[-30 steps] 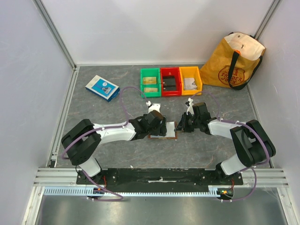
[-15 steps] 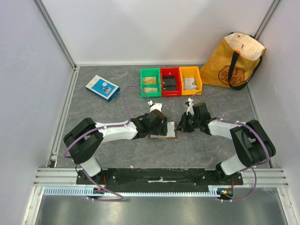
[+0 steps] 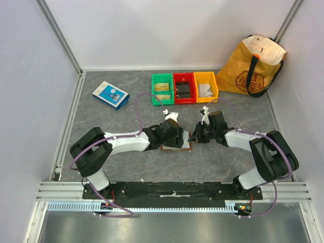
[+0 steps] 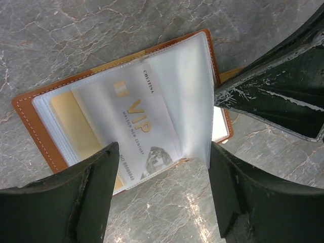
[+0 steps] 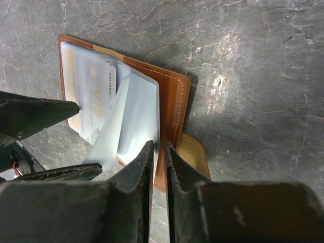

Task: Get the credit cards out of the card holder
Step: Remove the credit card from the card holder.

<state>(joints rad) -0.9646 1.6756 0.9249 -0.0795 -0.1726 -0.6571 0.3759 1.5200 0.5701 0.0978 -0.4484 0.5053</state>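
The brown leather card holder (image 3: 178,147) lies open on the table between my two grippers. In the left wrist view its leather rim (image 4: 213,54) frames clear plastic sleeves, and a pale credit card (image 4: 135,117) marked VIP sits inside one sleeve. A tan-gold card (image 4: 70,121) shows in the sleeve behind it. My left gripper (image 3: 174,137) (image 4: 162,172) hangs open over the holder's near edge, and a raised sleeve page stands by its right finger. My right gripper (image 3: 195,136) (image 5: 158,148) is slightly open at the edge of a clear sleeve. The VIP card (image 5: 96,98) shows there too.
Green (image 3: 162,88), red (image 3: 184,87) and yellow (image 3: 206,86) bins stand in a row at the back. A blue-and-white flat box (image 3: 110,94) lies at the back left. A yellow tote bag (image 3: 255,65) leans in the back right corner. Walls close in on three sides.
My left gripper has shifted right over the card holder, covering more of it. The right gripper has begun to open and barely moved.
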